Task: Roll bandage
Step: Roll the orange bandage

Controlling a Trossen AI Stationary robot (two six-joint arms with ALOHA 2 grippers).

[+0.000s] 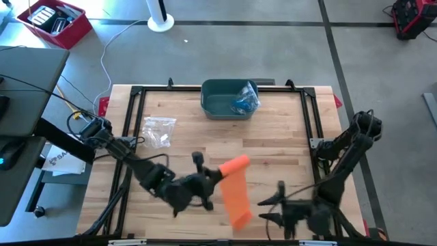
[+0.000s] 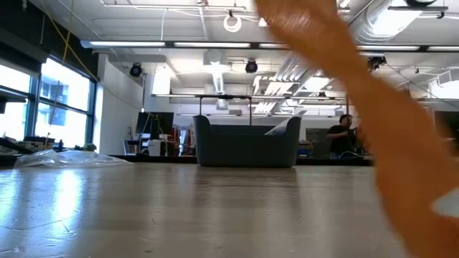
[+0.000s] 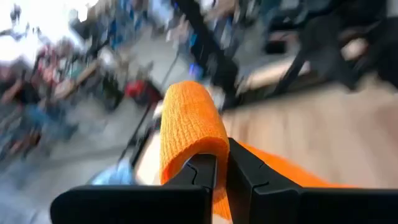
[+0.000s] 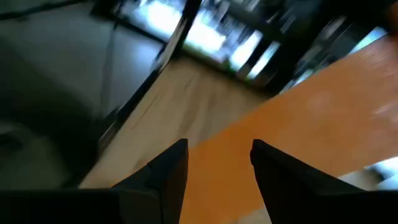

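An orange bandage [image 1: 235, 190] hangs as a flat strip over the wooden surface [image 1: 273, 147] near its front edge. The left pincer [image 3: 222, 167] is clenched on the bandage's folded upper end, holding it raised. The right pincer [image 4: 219, 163] stands released by the front edge, its fingers [image 4: 168, 171] to the right of the strip's lower end.

Orange woven cloth bandage [image 1: 235, 190], smooth wood table [image 1: 273, 147]

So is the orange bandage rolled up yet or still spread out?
Mostly spread: the orange bandage hangs as a long strip, only its end folded over where the left gripper pinches it.
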